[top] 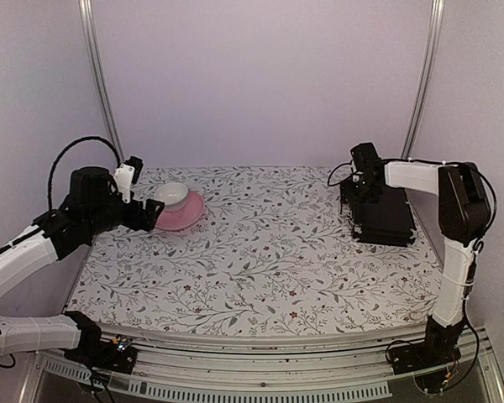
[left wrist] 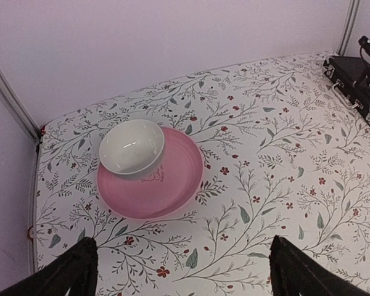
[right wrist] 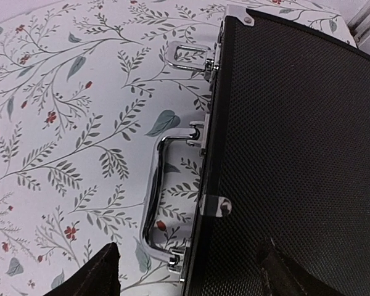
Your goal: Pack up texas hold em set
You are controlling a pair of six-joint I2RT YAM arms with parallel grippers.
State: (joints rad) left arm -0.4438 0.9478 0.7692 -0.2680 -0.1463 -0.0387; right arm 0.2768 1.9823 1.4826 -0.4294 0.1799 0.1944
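Note:
The flat black case [top: 385, 214] lies closed on the table's right side. In the right wrist view its textured lid [right wrist: 296, 148], metal handle [right wrist: 154, 197] and a latch [right wrist: 191, 55] show. My right gripper [top: 359, 186] hovers open just above the case's handle edge; one finger is over the tablecloth and the other over the lid, around [right wrist: 185, 271]. My left gripper [top: 143, 211] is open and empty beside the pink saucer; in the left wrist view it shows at the bottom [left wrist: 182, 271]. The case also shows far right in that view [left wrist: 357, 80]. Chip rolls, card decks and triangle marker are out of view.
A pink saucer [top: 183, 213] with a white cup [top: 172, 195] sits at the back left; both also show in the left wrist view, saucer [left wrist: 166, 185] and cup [left wrist: 131, 147]. Floral tablecloth [top: 260, 243] covers the table. Metal frame posts [top: 101, 84] stand at the back corners.

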